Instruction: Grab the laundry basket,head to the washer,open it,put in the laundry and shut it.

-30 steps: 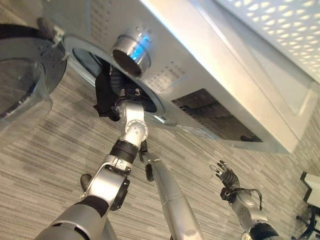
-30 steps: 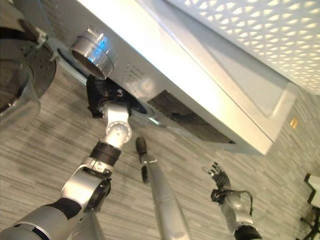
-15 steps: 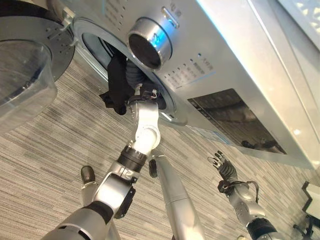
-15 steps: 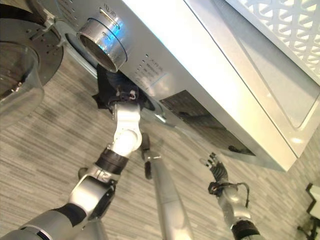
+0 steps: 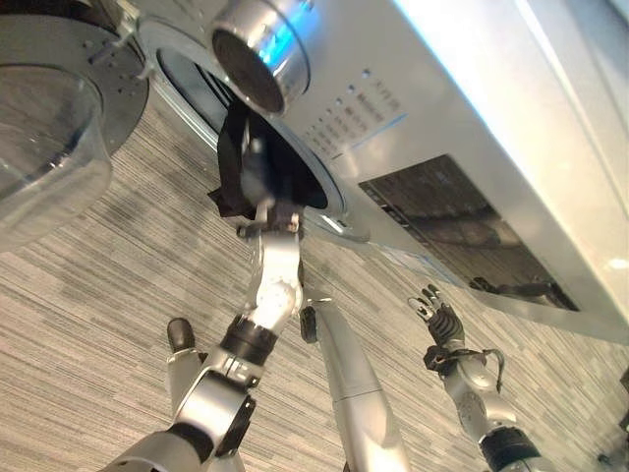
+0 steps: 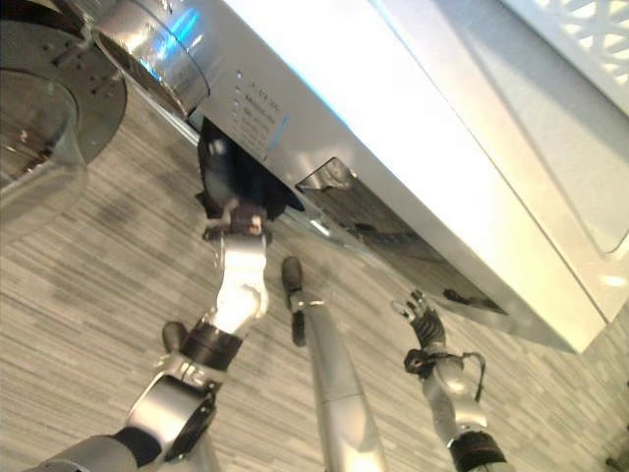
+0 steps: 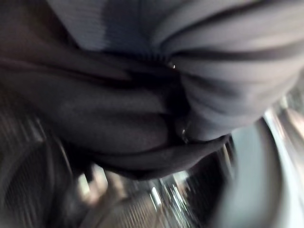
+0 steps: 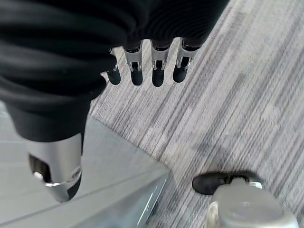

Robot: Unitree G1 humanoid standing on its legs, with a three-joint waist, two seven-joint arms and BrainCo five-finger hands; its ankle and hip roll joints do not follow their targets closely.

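The silver washer (image 5: pixel 462 118) stands with its round door (image 5: pixel 59 118) swung open to the left. A dark garment (image 5: pixel 232 162) hangs at the rim of the drum opening (image 5: pixel 300 187). My left hand (image 5: pixel 275 211) reaches into that opening against the garment, and its fingers are hidden by the cloth. In the left wrist view dark cloth (image 7: pixel 118 123) and grey ribbed fabric (image 7: pixel 228 71) lie close before the camera. My right hand (image 5: pixel 438 322) is raised below the washer's front panel, fingers (image 8: pixel 142 71) straight, with nothing in it.
A large chrome dial (image 5: pixel 257 49) juts from the control panel above the opening. Grey striped flooring (image 5: pixel 88 295) spreads below the washer. The open door's clear bowl (image 5: pixel 44 147) sits left of my left arm.
The camera has shifted, so the whole scene sits differently. My left hand has drawn back a little in the drum opening. The right hand has moved sideways and a little down.
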